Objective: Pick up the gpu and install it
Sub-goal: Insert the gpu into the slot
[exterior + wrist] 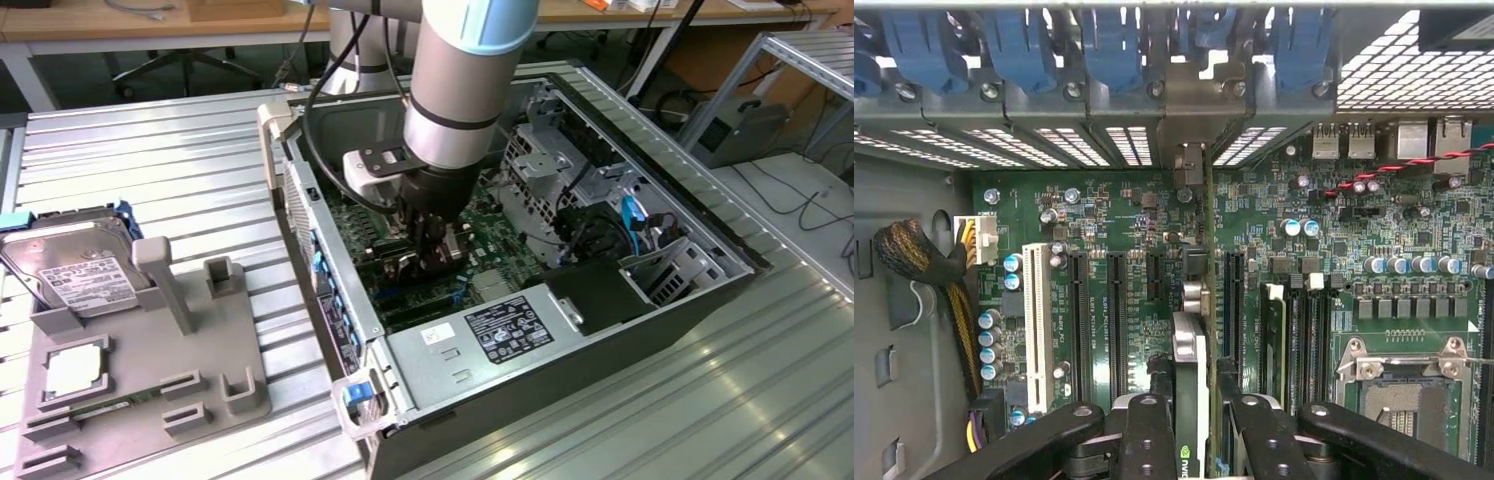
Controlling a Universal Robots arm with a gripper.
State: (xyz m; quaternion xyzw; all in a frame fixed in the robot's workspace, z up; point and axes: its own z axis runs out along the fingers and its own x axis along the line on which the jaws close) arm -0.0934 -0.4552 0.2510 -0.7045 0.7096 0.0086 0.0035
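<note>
1. One claw point(434, 262) reaches down into the open computer case point(694, 215), jaws narrow and clamped on both faces of the graphics card point(1189, 355).
2. The card stands on edge over the green motherboard point(1124, 210), its bracket end toward the case's slotted back wall.
3. In the exterior view, a hard drive point(80, 265) and a grey holder point(134, 400) lie on the tabletop point(147, 150), at eight to nine o'clock from the case.

I see a ribbed metal desk point(160, 150), on it an open computer case point(427, 385) near the middle, a grey holder tray point(200, 340) beside it, toward the exterior view's left
</note>
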